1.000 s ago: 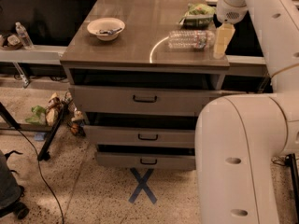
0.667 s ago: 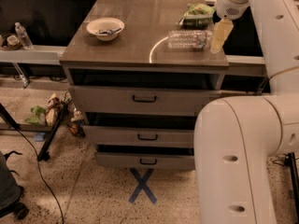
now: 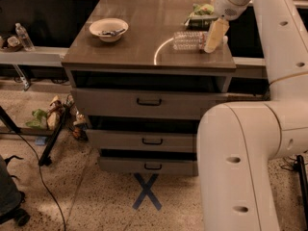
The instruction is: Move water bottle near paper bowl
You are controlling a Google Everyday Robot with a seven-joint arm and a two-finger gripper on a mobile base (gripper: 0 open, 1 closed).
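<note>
**Gripper at the bottle's cap end, bowl across the top**

Camera view: The brown flat-topped drawer cabinet (image 3: pixel 134 57) fills the middle. On its top, the clear ribbed plastic water bottle (image 3: pixel 190 40) lies on its side at about 3 o'clock, lengthwise along the near edge but set back from it, with its cap end toward the right edge. The shallow round off-white paper bowl (image 3: pixel 109 29) sits at about 10 o'clock, close to the left edge, with a small dark item inside. Bare tabletop lies between the two, and they are well apart.

The pale gripper (image 3: pixel 215 35) hangs from the white arm (image 3: pixel 269 42) at 3 o'clock, slanting down across the bottle's cap end. How wide it stands, or whether it grips the bottle, cannot be told.

Compared with a second ago, the gripper has shifted toward 9 o'clock and now overlaps the bottle's end instead of standing just to its right. Bottle and bowl lie about where they were.

A crumpled green snack bag (image 3: pixel 201 11) rests at 1 o'clock, just behind the bottle and off the open stretch toward the bowl. A smaller clear bottle (image 3: pixel 24 36) stands on a low ledge at far 9 o'clock. On the floor at 6 o'clock is a blue tape cross (image 3: pixel 147 191), and a black cable (image 3: pixel 45 191) trails at 8 o'clock.
</note>
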